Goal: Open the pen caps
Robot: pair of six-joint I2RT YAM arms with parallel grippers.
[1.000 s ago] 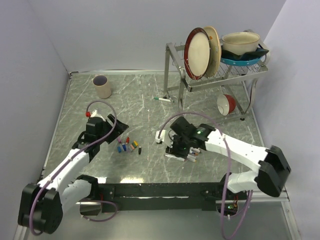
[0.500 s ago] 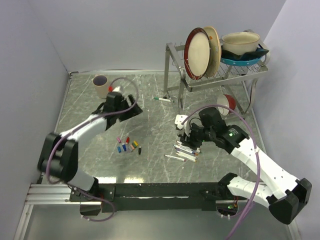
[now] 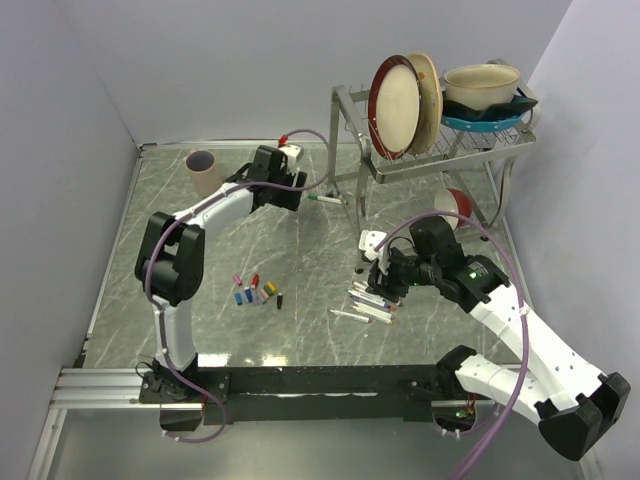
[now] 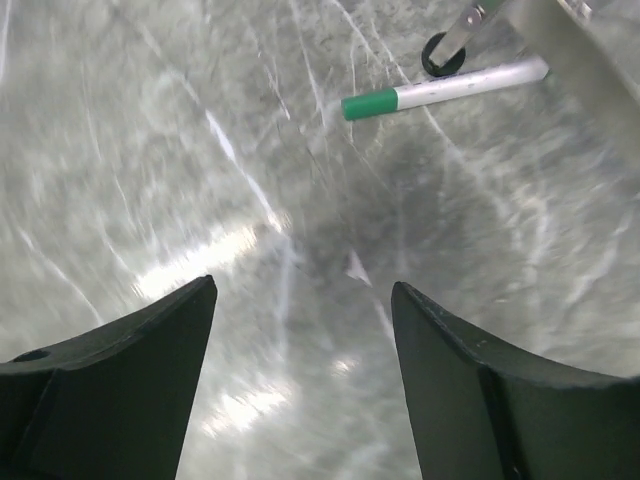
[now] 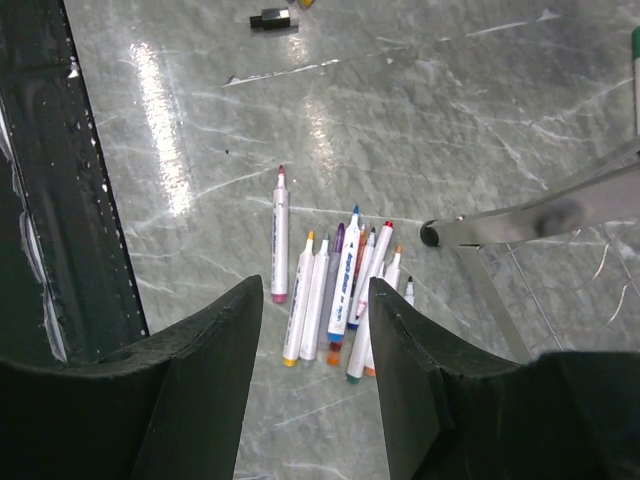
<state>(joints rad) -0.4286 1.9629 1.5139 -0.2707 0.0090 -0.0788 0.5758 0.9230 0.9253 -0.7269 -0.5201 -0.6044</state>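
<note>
A white pen with a green pen cap [image 4: 368, 103] lies on the marble table by the rack's foot, also seen from above as the same green cap [image 3: 314, 198]. My left gripper [image 4: 300, 300] [image 3: 292, 192] hangs open just short of it, nothing between its fingers. Several loose pen caps [image 3: 255, 291] in mixed colours lie mid-table, a black cap [image 5: 270, 18] a little apart. Several uncapped pens [image 5: 340, 280] [image 3: 372, 303] lie side by side. My right gripper [image 5: 315, 300] [image 3: 388, 283] hovers open above them, empty.
A metal dish rack [image 3: 430, 150] with plates and bowls stands at the back right, one leg [image 5: 520, 225] close to the pens. A red bowl [image 3: 455, 208] sits under it. A beige cup [image 3: 204, 172] stands at the back left.
My left arm has swung from beside the loose caps far out toward the green-capped pen by the rack. My right gripper has lifted off the pen pile and widened a little.
</note>
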